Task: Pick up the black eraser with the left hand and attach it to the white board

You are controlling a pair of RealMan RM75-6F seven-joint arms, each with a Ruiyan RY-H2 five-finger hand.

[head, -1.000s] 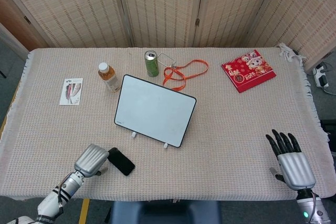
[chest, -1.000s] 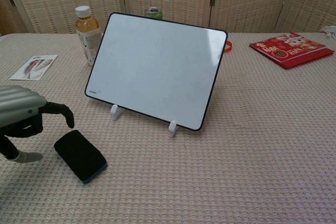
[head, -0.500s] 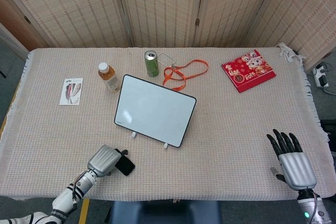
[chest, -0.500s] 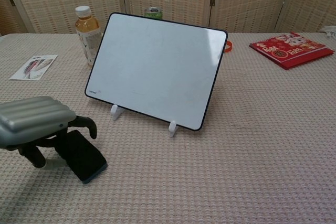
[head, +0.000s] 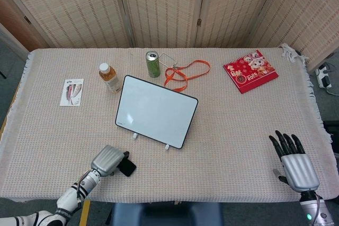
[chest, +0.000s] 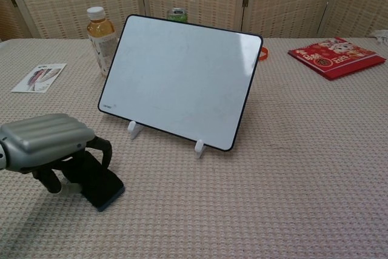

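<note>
The black eraser (head: 127, 168) (chest: 102, 181) lies flat on the woven tablecloth near the front edge, below the board's left corner. My left hand (head: 108, 160) (chest: 46, 141) covers its left half, fingers curled down over the far side and the thumb against the near side, gripping it. The white board (head: 156, 111) (chest: 182, 80) leans back on two small white feet at the table's middle. My right hand (head: 294, 163) hovers above the table at the front right, palm down, fingers spread, holding nothing; only the head view shows it.
Behind the board stand a tea bottle (head: 109, 77) (chest: 101, 36) and a green can (head: 152, 63). An orange lanyard (head: 185, 72), a red booklet (head: 250, 70) (chest: 335, 57) and a small card (head: 71, 91) (chest: 39, 76) lie further back.
My left hand has slid right onto the eraser and its fingers have curled round it. The eraser has stayed in place. The right hand has not moved.
</note>
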